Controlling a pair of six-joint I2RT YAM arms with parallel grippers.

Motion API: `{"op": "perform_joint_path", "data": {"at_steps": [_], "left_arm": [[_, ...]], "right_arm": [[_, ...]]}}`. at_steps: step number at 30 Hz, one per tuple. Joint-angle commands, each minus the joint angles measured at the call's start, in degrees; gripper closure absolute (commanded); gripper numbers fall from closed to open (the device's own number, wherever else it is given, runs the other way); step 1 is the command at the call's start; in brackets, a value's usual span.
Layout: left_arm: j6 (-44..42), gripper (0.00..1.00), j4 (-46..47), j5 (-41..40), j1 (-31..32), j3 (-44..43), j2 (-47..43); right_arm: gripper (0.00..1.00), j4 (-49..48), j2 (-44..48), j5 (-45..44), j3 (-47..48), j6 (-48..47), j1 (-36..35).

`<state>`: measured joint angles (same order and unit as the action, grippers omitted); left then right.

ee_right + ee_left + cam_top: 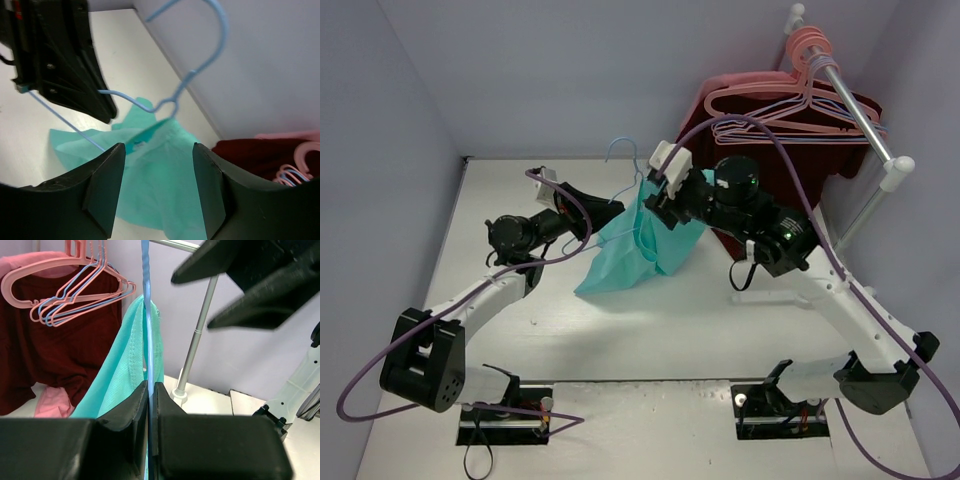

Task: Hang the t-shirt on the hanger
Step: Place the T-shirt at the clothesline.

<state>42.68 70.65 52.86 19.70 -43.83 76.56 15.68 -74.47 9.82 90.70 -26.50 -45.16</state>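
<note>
From above, the left end effector (612,210) reaches in from the left and the right end effector (655,195) from the right, and they meet over the middle of the counter (650,340). The hanger (635,157) is between them, its hook poking up toward the back wall. The t-shirt (640,250) hangs bunched below it, its lower edge sagging down and to the left toward the counter. Off to the right there's clutter: a white rack rail (860,110) loaded with pink hangers (770,105) and a maroon garment (800,170) draped just behind the right arm.

Over to the left wrist camera: the fingers are pressed together on the hanger's thin blue wire, which runs straight up out of the pinch. Teal fabric hangs behind that wire just above the grip. The right end effector's dark fingers loom blurred at top right, close by. Behind them we see the rack's upright pole (200,330), with a small pink cloth (50,402) lying under the maroon garment at lower left.

Now the right wrist camera: these fingers are spread wide, holding nothing, with the t-shirt showing in the gap beyond them. The hook curls overhead near the wall. The left end effector, a black bulk at upper left, is pinching the hanger's wire.
</note>
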Motion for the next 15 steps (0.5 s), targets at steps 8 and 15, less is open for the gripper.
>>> {"op": "perform_joint_path", "data": {"at_steps": [8,15], "left_arm": [[0.90,1.00,19.79,2.22,-0.24,-4.19,-0.80],[1.95,1.00,19.79,4.13,-0.19,-4.58,-1.22]], "right_arm": [[0.34,7.07,2.41,6.96,2.89,-10.62,13.79],[0.29,10.69,-3.88,16.73,4.98,-13.97,14.94]]}}
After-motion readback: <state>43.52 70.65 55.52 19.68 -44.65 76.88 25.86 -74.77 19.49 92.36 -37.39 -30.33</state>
